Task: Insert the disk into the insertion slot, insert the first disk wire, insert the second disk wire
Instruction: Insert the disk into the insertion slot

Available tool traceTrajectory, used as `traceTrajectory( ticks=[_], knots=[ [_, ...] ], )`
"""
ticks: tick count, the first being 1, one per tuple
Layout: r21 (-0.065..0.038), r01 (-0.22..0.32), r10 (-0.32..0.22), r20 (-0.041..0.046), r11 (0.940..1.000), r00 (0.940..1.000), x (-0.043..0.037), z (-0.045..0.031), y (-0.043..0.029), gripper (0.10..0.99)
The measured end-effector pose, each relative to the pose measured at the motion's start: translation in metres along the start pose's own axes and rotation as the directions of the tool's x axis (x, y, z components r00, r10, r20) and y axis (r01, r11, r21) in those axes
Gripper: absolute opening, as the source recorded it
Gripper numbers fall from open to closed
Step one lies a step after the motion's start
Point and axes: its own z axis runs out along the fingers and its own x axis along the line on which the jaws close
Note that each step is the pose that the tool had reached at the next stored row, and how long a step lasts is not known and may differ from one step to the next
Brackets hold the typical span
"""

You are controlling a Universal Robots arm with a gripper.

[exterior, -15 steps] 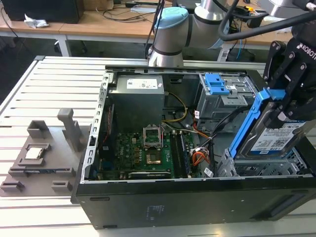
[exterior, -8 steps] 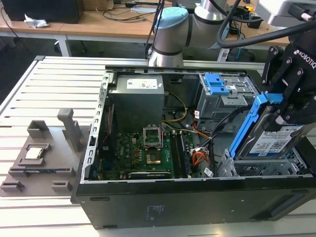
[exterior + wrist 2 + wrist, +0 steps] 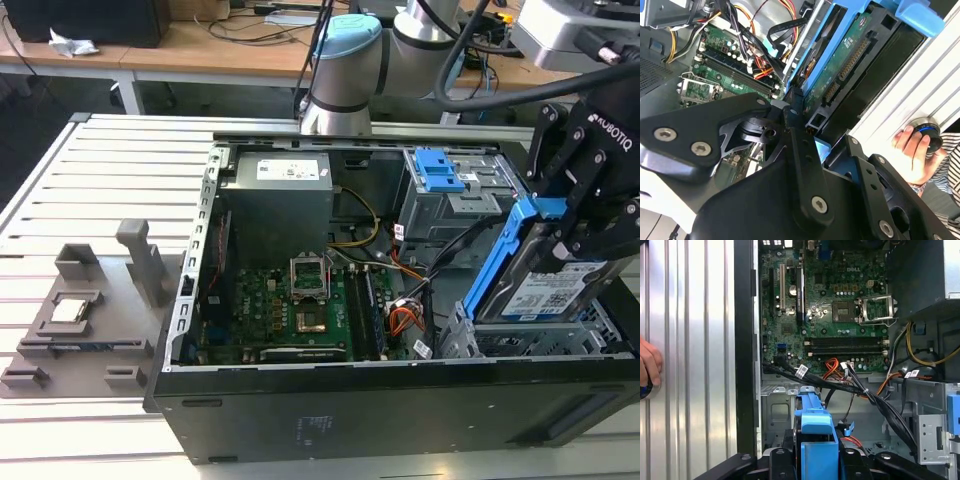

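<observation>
In the exterior view, an open computer case (image 3: 350, 410) is seen lying on a slatted metal table (image 3: 100, 170), with the motherboard (image 3: 290, 310) exposed. The gripper (image 3: 572, 225) is placed over the case's corner at the exterior view's right, and its jaws are closed on the upper end of the disk (image 3: 545, 290). The disk is held steeply tilted, label outward, its lower end down at the insertion slot (image 3: 520, 342) and its upper end raised; how far it has entered cannot be told. A taller grey cage (image 3: 450, 195) with a blue latch is seen just beyond the slot. In the second wrist view, the black fingers (image 3: 802, 155) are seen clamped at the connector end of the disk (image 3: 850, 55), whose green circuit side and blue frame are turned to the camera. The motherboard (image 3: 715, 55) is seen past it, and a person's hand (image 3: 910, 150) is laid on a round black knob (image 3: 926, 131) by the table edge. In the first wrist view, the blue frame of the disk (image 3: 812, 440) is seen between the black gripper parts. Orange wires (image 3: 835, 367) and a black cable bundle (image 3: 840, 387) are draped beyond it, before the motherboard (image 3: 840, 295). The hand (image 3: 647, 365) is seen on the table (image 3: 690, 340).
</observation>
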Motion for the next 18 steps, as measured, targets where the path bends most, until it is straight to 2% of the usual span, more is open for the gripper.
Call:
traceTrajectory(
  ticks=[18],
  knots=[
    [0.000, 0.000, 0.000, 0.0001, 1.0000, 1.0000, -0.0001, 0.0154, -0.0006, 0.365]
  ],
)
